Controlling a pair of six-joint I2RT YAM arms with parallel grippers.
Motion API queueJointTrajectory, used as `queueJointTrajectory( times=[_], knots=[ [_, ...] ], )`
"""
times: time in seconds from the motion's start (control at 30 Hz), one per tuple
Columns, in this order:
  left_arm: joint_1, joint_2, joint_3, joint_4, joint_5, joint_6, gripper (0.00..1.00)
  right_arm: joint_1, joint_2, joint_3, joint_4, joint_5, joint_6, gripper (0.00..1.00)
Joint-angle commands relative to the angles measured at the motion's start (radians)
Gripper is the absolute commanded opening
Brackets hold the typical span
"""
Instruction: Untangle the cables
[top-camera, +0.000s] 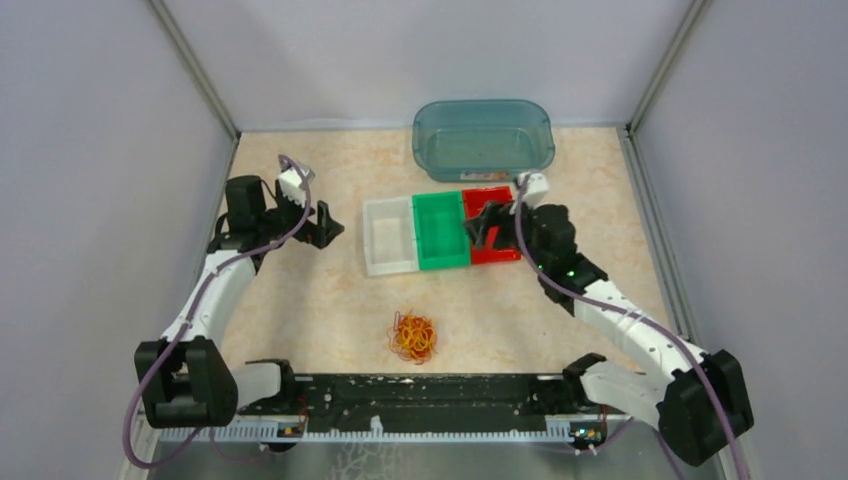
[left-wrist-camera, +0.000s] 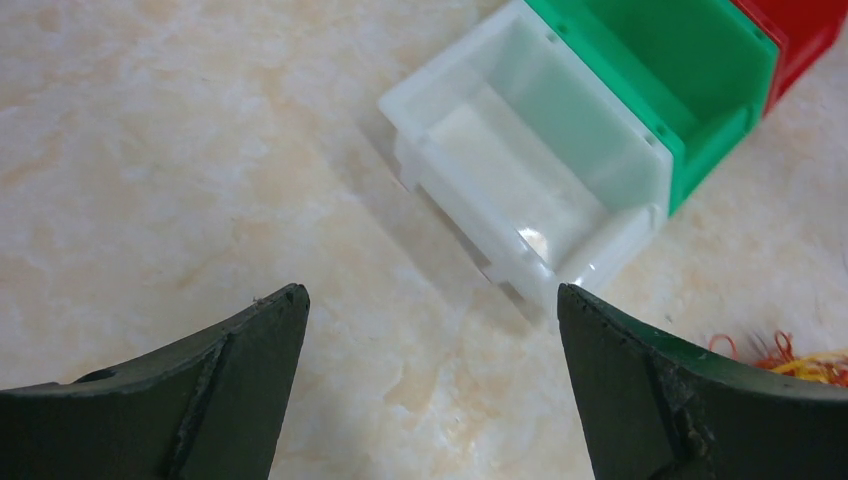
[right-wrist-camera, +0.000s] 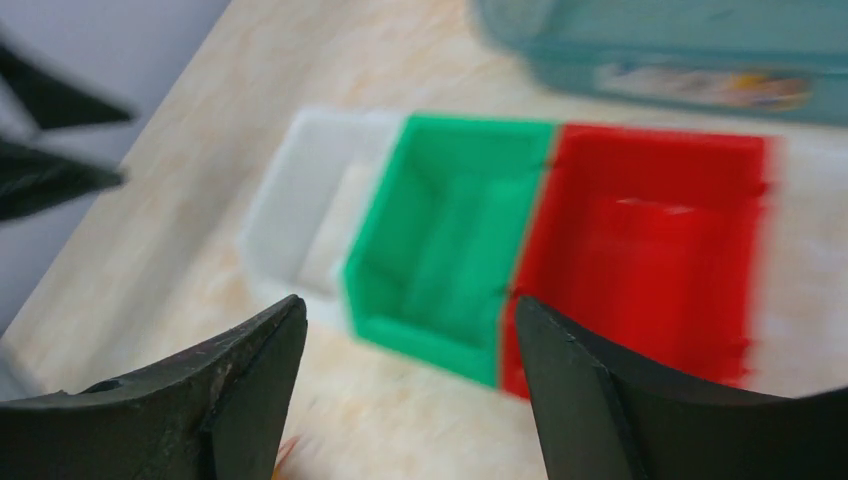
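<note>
Down in the lower centre of the overhead view, the cables lie as one small red, orange and yellow clump on the marbled table, apart from both arms and touched by nothing. In the left wrist view a few of the strands peek in at the lower right edge, behind the right-hand finger.

Toward the middle of the overhead frame three small bins sit side by side, touching: a white bin, a green bin and a red bin. Above them, at the upper centre, stands a teal tub.

The left gripper is at the left of the frame, just beside the white bin, with its jaws spread wide and nothing between them. The right gripper is over the red bin. Its wrist view is blurred, yet the two dark fingers stand clearly apart with only the bins showing through the gap, so the jaws are parted and hold nothing.
</note>
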Motion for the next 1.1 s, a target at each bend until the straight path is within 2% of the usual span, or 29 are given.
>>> queueJointTrajectory(
  times=[0.0,0.1,0.33,0.5,0.73,0.8,0.83,0.87,0.9,1.03,1.07],
  knots=[
    [0.003,-0.05,0.021,-0.229,0.138,0.133,0.99,0.208,0.018,0.042,-0.079,-0.167,-0.063,0.75],
    [0.003,-0.072,0.024,-0.298,0.172,0.181,0.99,0.288,0.048,0.012,-0.063,-0.258,-0.04,0.69],
    [0.002,-0.148,-0.018,-0.357,0.27,0.255,0.98,0.444,0.178,-0.005,-0.004,-0.379,-0.035,0.66],
    [-0.005,-0.172,-0.046,-0.35,0.283,0.268,0.98,0.505,0.304,0.026,-0.004,-0.371,-0.055,0.59],
    [-0.01,-0.158,-0.039,-0.368,0.27,0.284,0.97,0.536,0.404,0.05,-0.025,-0.333,-0.108,0.55],
    [-0.014,-0.156,-0.039,-0.367,0.264,0.286,0.97,0.538,0.425,0.062,-0.024,-0.329,-0.111,0.43],
    [-0.015,-0.155,-0.039,-0.367,0.261,0.286,0.96,0.538,0.436,0.067,-0.021,-0.328,-0.109,0.33],
    [-0.016,-0.154,-0.04,-0.366,0.26,0.286,0.96,0.538,0.447,0.075,-0.012,-0.326,-0.107,0.19],
    [-0.015,-0.152,-0.039,-0.365,0.259,0.285,0.96,0.539,0.455,0.084,-0.007,-0.318,-0.102,0.11],
    [-0.018,-0.146,-0.038,-0.363,0.258,0.282,0.95,0.539,0.461,0.113,0.046,-0.251,-0.09,0.0],
    [-0.018,-0.146,-0.036,-0.361,0.258,0.281,0.94,0.54,0.464,0.129,0.052,-0.233,-0.091,0.0]
  ],
)
